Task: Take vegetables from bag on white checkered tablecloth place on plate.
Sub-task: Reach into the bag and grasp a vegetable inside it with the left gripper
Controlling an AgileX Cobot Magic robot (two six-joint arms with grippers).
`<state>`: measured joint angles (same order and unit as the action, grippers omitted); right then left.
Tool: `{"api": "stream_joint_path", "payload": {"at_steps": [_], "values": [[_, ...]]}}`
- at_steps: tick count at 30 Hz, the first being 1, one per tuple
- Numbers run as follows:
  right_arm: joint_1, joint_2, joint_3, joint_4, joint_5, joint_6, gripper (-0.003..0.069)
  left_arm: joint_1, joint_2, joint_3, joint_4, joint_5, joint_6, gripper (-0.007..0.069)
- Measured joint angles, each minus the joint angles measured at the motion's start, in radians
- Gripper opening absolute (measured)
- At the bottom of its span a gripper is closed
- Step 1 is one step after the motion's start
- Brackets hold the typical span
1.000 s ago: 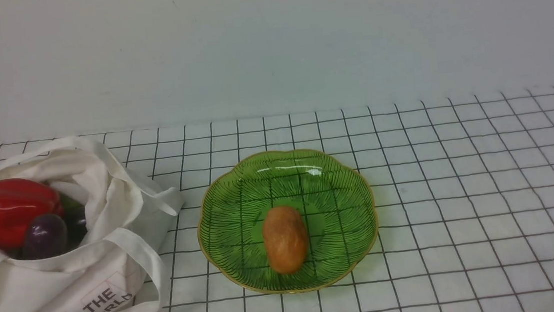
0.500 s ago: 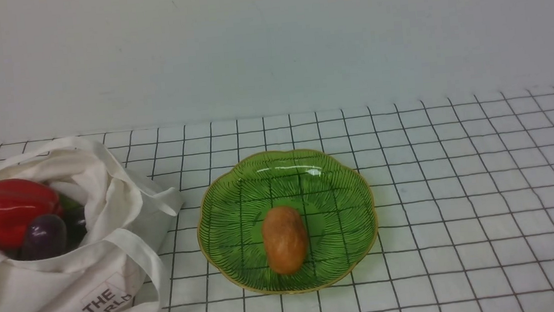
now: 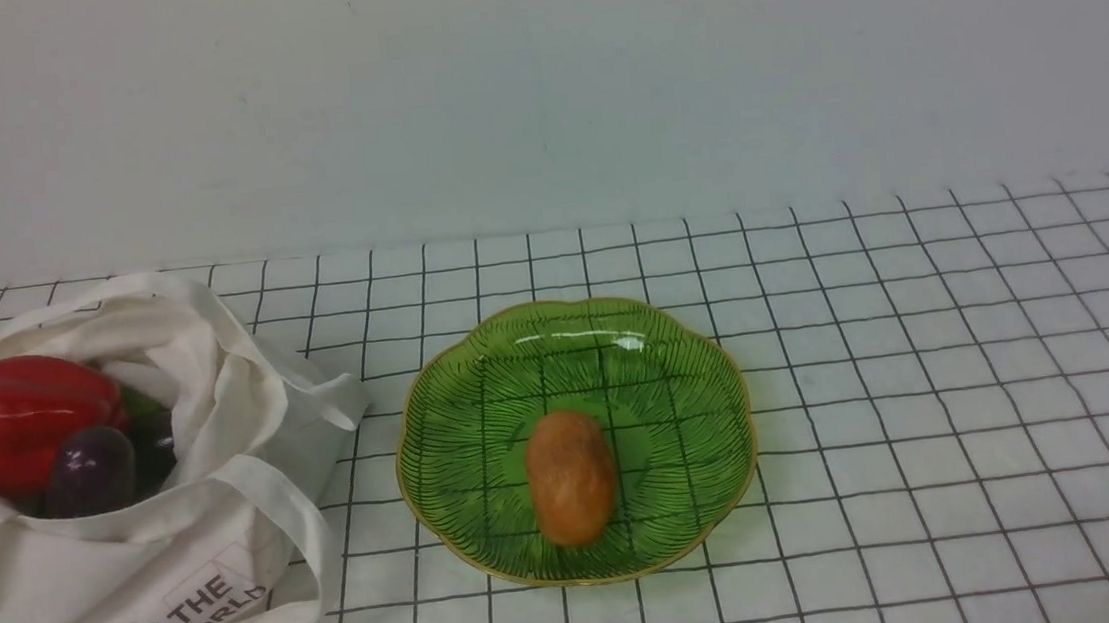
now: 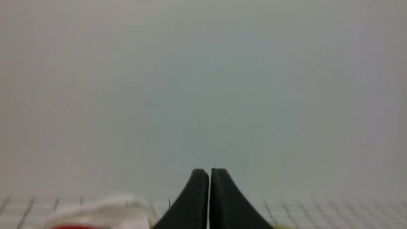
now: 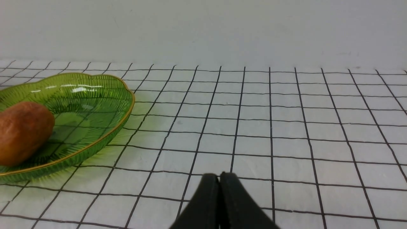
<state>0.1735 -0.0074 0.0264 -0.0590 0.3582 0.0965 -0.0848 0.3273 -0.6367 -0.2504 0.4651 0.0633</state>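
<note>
The off-white canvas bag [image 3: 135, 569] slumps open at the left on the white checkered tablecloth [image 3: 921, 370]. Inside it lie the red bell pepper [image 3: 27, 418] and the dark purple eggplant [image 3: 92, 470]. The orange-brown potato [image 3: 571, 476] lies on the green plate [image 3: 463, 410] in the middle; both also show in the right wrist view, potato [image 5: 22, 130] and plate [image 5: 105, 101]. Neither gripper shows in the front view. My left gripper [image 4: 209, 173] is shut and empty, high above the table. My right gripper [image 5: 219, 178] is shut and empty, right of the plate.
A plain pale wall [image 3: 535, 92] stands behind the table. The cloth stretches bare to the right of the plate.
A dark part of the left arm showed at the bottom left edge of the front view and has left it. The bag has not moved. Plate and potato have not moved.
</note>
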Motion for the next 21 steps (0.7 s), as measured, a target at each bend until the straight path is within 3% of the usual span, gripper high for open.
{"api": "stream_joint_path", "payload": {"at_steps": [4, 7, 15, 20, 21], "values": [[0.0, 0.0, 0.0, 0.0, 0.0, 0.0, -0.0014, 0.0, 0.289, -0.204, 0.047, 0.378, 0.006, -0.0008], [0.0, 0.0, 0.0, 0.0, 0.0, 0.0, -0.0014, 0.0, 0.449, -0.279, 0.111, 0.497, 0.009, -0.0008], [0.0, 0.0, 0.0, 0.0, 0.001, 0.0, -0.0014, 0.0, 0.677, -0.315, 0.224, 0.535, 0.009, -0.0006], [0.0, 0.0, 0.0, 0.0, 0.001, 0.0, -0.0014, 0.0, 0.791, -0.315, 0.302, 0.481, 0.009, 0.0071], [0.0, 0.0, 0.0, 0.0, 0.001, 0.0, -0.0014, 0.0, 0.818, -0.315, 0.324, 0.459, 0.009, 0.0116]]}}
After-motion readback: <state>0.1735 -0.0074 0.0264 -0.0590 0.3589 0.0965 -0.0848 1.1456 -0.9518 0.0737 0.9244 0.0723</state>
